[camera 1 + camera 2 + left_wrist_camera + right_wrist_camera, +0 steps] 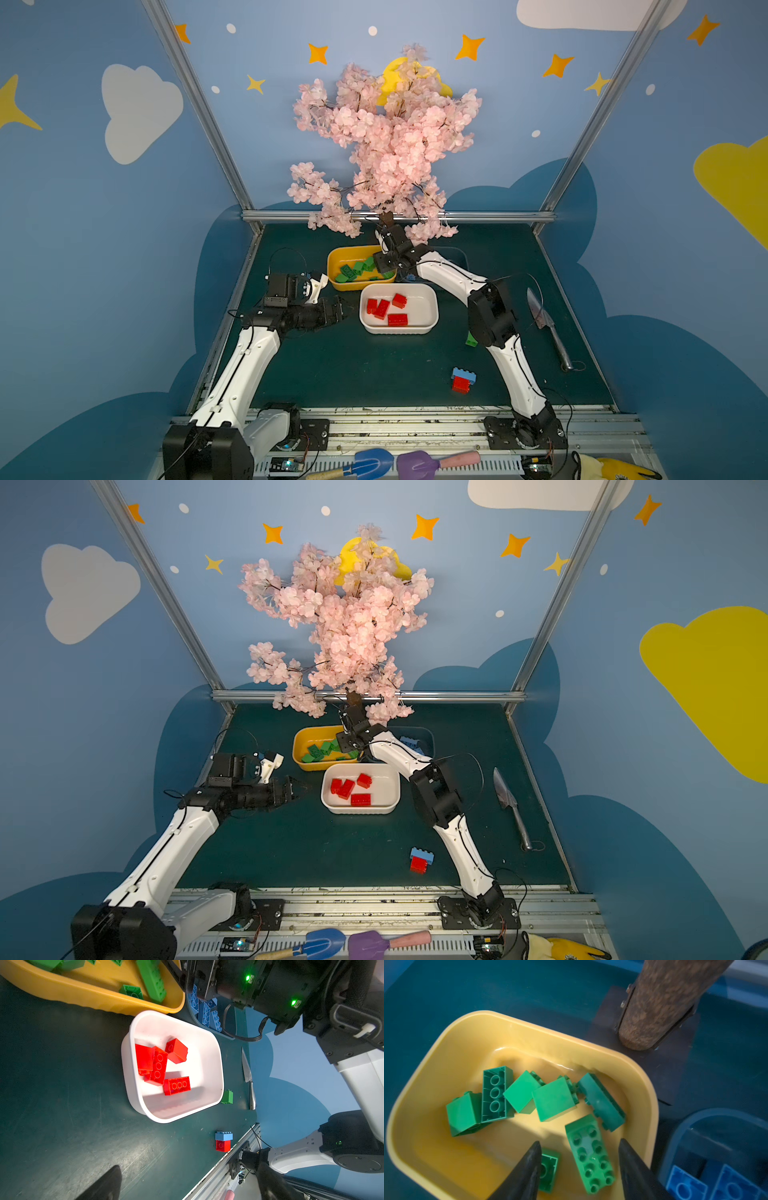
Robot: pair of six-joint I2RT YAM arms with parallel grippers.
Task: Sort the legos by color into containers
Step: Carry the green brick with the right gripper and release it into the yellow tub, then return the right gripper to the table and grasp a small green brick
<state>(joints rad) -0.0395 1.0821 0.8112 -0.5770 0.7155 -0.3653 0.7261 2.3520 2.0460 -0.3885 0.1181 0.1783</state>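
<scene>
The yellow-orange tub (332,266) (529,1022) holds several green legos. My right gripper (579,1141) (384,245) hangs open over it, holding nothing. An oblong green lego (589,1157) lies in the tub below the gap. The white tub (399,330) (128,1076) holds several red legos (388,309). The dark blue tub (428,733) (695,1124) holds light blue legos, partly hidden by the right arm. My left gripper (347,309) (189,1172) is open and empty, just left of the white tub. On the mat lie a green lego (227,1097) and a light blue lego (463,376) stacked on a red one (460,385).
A pink blossom tree (390,145) stands behind the tubs, its trunk (654,1012) close to my right gripper. A silver trowel (548,328) lies at the right edge. Blue (370,461) and purple (419,463) toy shovels rest on the front rail.
</scene>
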